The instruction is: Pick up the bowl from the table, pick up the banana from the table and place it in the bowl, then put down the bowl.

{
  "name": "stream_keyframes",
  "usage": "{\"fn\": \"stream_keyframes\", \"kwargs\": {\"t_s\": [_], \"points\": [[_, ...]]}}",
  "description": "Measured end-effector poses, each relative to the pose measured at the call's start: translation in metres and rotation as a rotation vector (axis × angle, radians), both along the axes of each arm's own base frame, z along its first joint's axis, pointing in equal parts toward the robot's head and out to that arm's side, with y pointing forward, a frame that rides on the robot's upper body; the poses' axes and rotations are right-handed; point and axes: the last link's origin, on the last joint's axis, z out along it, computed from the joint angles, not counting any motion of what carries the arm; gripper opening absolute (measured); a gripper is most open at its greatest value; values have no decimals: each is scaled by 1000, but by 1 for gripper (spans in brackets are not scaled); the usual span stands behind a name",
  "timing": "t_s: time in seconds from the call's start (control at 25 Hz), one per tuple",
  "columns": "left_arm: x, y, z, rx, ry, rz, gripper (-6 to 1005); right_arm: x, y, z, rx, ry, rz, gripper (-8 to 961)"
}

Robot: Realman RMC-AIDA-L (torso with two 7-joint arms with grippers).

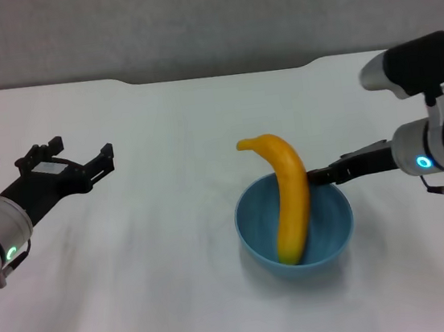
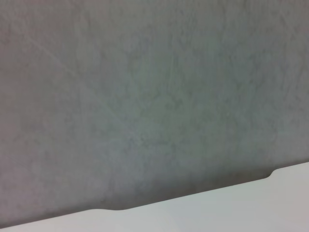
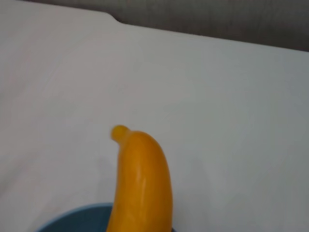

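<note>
The light-blue bowl (image 1: 250,231) stands right of centre on the white table (image 1: 140,289). The yellow banana (image 1: 289,198) lies in it, one end on the bowl's bottom and its stem end sticking up over the far rim. My right gripper (image 1: 319,176) reaches in from the right, its black fingers opening at the bowl's right rim beside the banana. In the right wrist view the banana (image 3: 142,183) rises from the bowl (image 3: 77,220). My left gripper (image 1: 78,151) hovers at the far left, open and holding nothing.
The table's far edge has a shallow notch (image 1: 219,73) in front of a grey wall (image 2: 145,96). The left wrist view shows only that wall and the table's edge (image 2: 231,203).
</note>
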Motion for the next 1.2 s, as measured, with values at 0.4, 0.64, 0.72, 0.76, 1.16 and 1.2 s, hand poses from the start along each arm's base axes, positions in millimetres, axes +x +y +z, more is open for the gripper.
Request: {"fn": "stream_keyframes", "kwargs": {"t_s": [0.4,0.64,0.72,0.76,1.16,1.2], "points": [[-19,-5,8,16,-59,39,902,17,-17,39,192,31,97,781],[-38,-13,20,58,-148,55,902,35,-33,56,356,91,170,768],[-44,-16,21,65,-156,51,902,42,-36,56,378,124,173,763],[-46,-18,22,68,-158,48,902,47,-39,56,387,139,175,761],[-55,-21,16,86,-172,53,902,86,-56,48,549,265,176,763],[-55,-21,16,86,-172,53,902,88,-57,47,556,260,183,763]]}}
